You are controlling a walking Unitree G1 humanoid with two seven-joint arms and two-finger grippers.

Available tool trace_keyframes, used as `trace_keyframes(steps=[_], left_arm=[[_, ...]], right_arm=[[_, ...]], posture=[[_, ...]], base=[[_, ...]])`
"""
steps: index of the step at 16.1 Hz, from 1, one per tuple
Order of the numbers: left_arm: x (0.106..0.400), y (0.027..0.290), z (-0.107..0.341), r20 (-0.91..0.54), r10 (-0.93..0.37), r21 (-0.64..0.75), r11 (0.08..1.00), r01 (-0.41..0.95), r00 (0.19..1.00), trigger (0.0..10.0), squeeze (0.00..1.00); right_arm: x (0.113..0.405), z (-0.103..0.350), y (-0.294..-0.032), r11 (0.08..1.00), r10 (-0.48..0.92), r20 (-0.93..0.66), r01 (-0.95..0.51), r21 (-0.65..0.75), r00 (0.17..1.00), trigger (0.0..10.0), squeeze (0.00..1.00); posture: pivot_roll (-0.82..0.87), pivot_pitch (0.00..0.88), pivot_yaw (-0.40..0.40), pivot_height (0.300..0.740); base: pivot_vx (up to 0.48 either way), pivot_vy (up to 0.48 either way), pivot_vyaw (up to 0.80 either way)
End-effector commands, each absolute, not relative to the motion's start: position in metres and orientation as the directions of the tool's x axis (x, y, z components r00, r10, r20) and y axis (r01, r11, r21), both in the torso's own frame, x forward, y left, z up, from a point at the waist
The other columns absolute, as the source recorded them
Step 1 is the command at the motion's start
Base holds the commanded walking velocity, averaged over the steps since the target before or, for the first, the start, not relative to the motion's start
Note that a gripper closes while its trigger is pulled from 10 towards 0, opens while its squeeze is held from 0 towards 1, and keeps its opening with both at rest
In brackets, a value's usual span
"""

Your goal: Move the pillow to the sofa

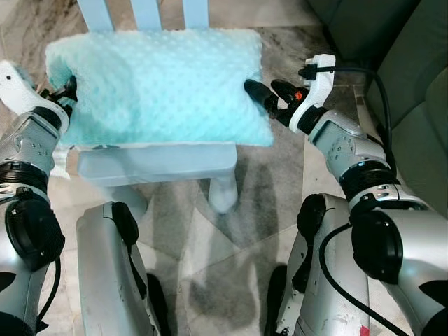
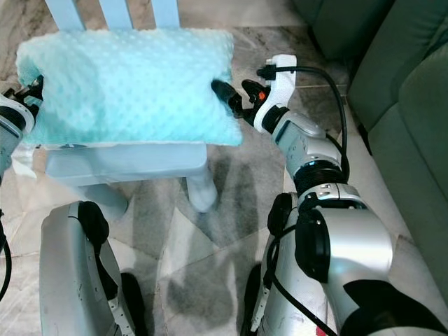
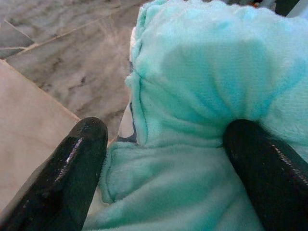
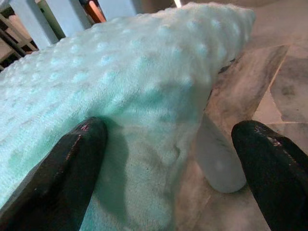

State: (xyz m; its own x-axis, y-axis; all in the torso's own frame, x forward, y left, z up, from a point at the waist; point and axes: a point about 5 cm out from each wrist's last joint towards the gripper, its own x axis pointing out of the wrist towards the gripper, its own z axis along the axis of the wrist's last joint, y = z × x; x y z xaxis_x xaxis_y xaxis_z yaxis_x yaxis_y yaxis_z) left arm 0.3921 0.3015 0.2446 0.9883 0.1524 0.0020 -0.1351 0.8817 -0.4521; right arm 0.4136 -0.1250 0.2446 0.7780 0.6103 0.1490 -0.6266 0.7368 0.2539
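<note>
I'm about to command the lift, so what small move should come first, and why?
Probably close both grippers on the pillow. The right one's fingers are spread at the pillow's edge, one pressing the fabric, the other off it over the floor. The left gripper is also still open at the opposite end, on the chair.

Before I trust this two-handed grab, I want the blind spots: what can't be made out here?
- Chair: its seat top lies under the pillow; its back is cut off by the eye views' top edge.
- Left gripper: in the eye views its fingertips sink into the pillow's edge.
- Sofa: cut off by the right edge.
</note>
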Motion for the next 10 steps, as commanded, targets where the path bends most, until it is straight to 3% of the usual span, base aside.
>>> trace_keyframes(steps=[1, 2, 5, 10], left_arm=[[0.393, 0.296, 0.235, -0.047, 0.110, -0.477, 0.871, -0.119, 0.993, 10.0, 0.00], [0.394, 0.286, 0.222, -0.110, 0.048, -0.534, 0.840, -0.100, 0.993, 10.0, 0.00], [0.395, 0.282, 0.223, -0.090, 0.015, -0.637, 0.768, -0.069, 0.996, 10.0, 0.00], [0.396, 0.246, 0.203, -0.127, -0.245, -0.695, 0.713, 0.090, 0.961, 10.0, 0.00]], right_arm=[[0.413, 0.246, -0.118, 0.705, 0.633, 0.169, -0.653, 0.277, 0.755, 10.0, 0.00], [0.411, 0.245, -0.107, 0.650, 0.687, 0.183, -0.707, 0.280, 0.703, 10.0, 0.00], [0.407, 0.241, -0.101, 0.608, 0.734, 0.177, -0.751, 0.256, 0.655, 10.0, 0.00], [0.403, 0.224, -0.082, 0.565, 0.763, 0.147, -0.761, 0.319, 0.629, 10.0, 0.00]], posture=[[-0.04, 0.375, -0.015, 0.320], [-0.04, 0.377, -0.015, 0.320], [-0.04, 0.381, -0.014, 0.320], [-0.04, 0.388, -0.013, 0.320]], base=[[0.000, 0.000, 0.00], [0.000, 0.000, 0.00], [0.000, 0.000, 0.00], [0.000, 0.000, 0.00]])
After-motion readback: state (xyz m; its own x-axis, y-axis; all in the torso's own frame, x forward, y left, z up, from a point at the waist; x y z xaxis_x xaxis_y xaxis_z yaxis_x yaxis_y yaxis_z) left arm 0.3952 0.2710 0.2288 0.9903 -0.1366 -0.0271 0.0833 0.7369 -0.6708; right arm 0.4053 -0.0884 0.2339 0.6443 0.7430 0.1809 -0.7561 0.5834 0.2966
